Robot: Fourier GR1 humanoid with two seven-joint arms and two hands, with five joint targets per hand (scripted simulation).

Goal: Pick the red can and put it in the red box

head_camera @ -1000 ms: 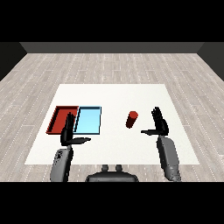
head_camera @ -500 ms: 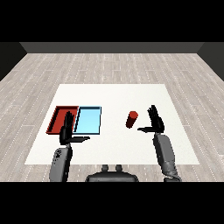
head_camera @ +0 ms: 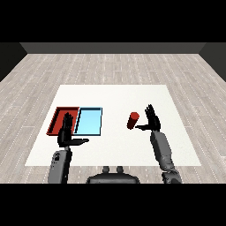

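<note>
The red can (head_camera: pixel 132 121) stands upright on the white table, right of centre. My right hand (head_camera: pixel 151 119) is just to its right, open, fingers straight up and thumb reaching toward the can without touching it. The red tray (head_camera: pixel 58 118) lies at the left of the table, with the light blue tray (head_camera: pixel 89 121) right beside it. My left hand (head_camera: pixel 66 133) is raised in front of the red tray, open, with its thumb pointing right, and it covers part of that tray's near side.
The white table (head_camera: pixel 114 97) stretches wide behind the trays and the can. A grey wood floor surrounds it.
My right hand has moved left, closing in on the red can. The left hand has shifted slightly left, and the can has stayed where it was.
</note>
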